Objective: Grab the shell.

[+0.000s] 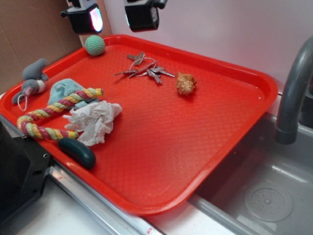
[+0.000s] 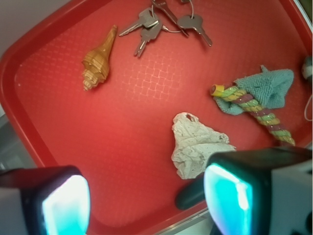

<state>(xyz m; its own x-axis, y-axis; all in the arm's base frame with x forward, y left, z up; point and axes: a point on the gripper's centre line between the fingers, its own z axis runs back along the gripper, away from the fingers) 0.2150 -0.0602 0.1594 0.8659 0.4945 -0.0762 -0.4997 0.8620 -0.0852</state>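
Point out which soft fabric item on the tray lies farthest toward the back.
The round green knitted ball, alone in the red plastic tray's far corner. The grey stuffed mouse, teal knitted cloth and multicoloured braided rope cluster nearer the front.

The shell point(image 1: 186, 83) lies on the tray point(image 1: 161, 147), beside the keys point(image 1: 145, 68).

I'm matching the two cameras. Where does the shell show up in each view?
Exterior: the shell lies in the upper middle, on the red tray, just right of the keys.
Wrist: the shell lies at upper left, left of the keys.
Shared landmark: the keys.
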